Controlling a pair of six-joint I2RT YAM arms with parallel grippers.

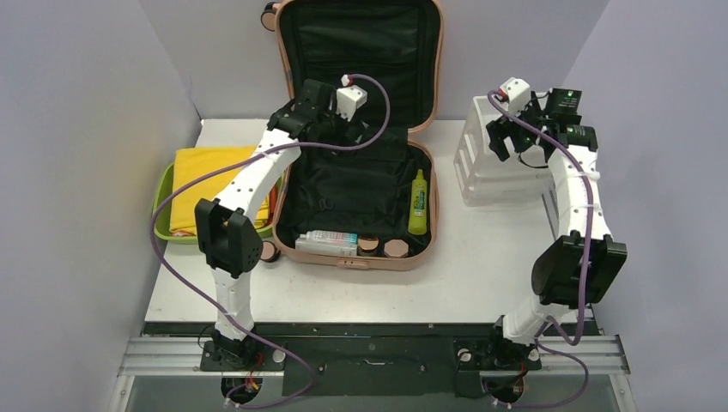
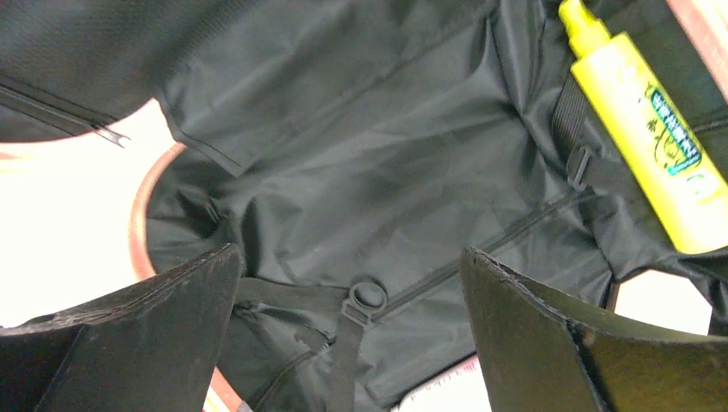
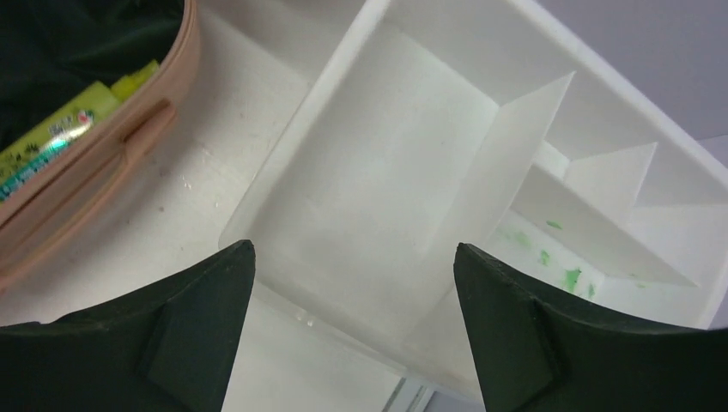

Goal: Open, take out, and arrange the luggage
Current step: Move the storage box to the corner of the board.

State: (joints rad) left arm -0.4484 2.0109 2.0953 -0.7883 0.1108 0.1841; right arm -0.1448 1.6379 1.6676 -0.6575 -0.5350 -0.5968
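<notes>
Both reaching forward, left gripper (image 2: 349,251) above luggage (image 1: 360,260), right gripper (image 3: 352,247) above organizer (image 1: 481,176)

luggage (image 1: 343,259): 1 was counted
yellow bottle (image 1: 418,203): 1
round jars (image 1: 396,249): 2
boxed tube (image 1: 330,241): 1
green tub (image 1: 163,193): 1
yellow cloth (image 1: 210,176): 1
white organizer (image 1: 481,184): 1

Salmon-pink luggage (image 1: 360,260), black lining (image 1: 343,184); yellow bottle (image 1: 418,204); white organizer (image 1: 481,184)
</notes>
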